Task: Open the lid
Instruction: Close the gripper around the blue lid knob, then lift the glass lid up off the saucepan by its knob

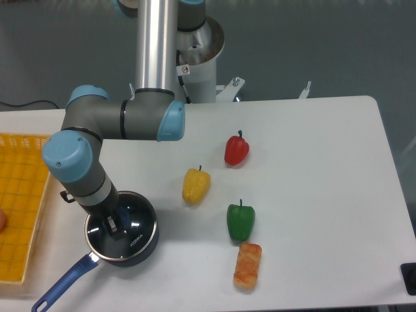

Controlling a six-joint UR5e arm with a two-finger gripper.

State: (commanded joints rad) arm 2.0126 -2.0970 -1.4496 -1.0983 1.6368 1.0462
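The gripper (116,226) is reaching down onto the lid (133,224), which is sitting on the pan (123,250) directly beneath it. I cannot tell whether its fingers are gripping the knob. Off to its right are lying yellow (195,185), red (236,149) and green (240,221) peppers.

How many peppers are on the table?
3: a red pepper farthest back, a yellow pepper left of it, and a green pepper nearest the front. None look hidden.
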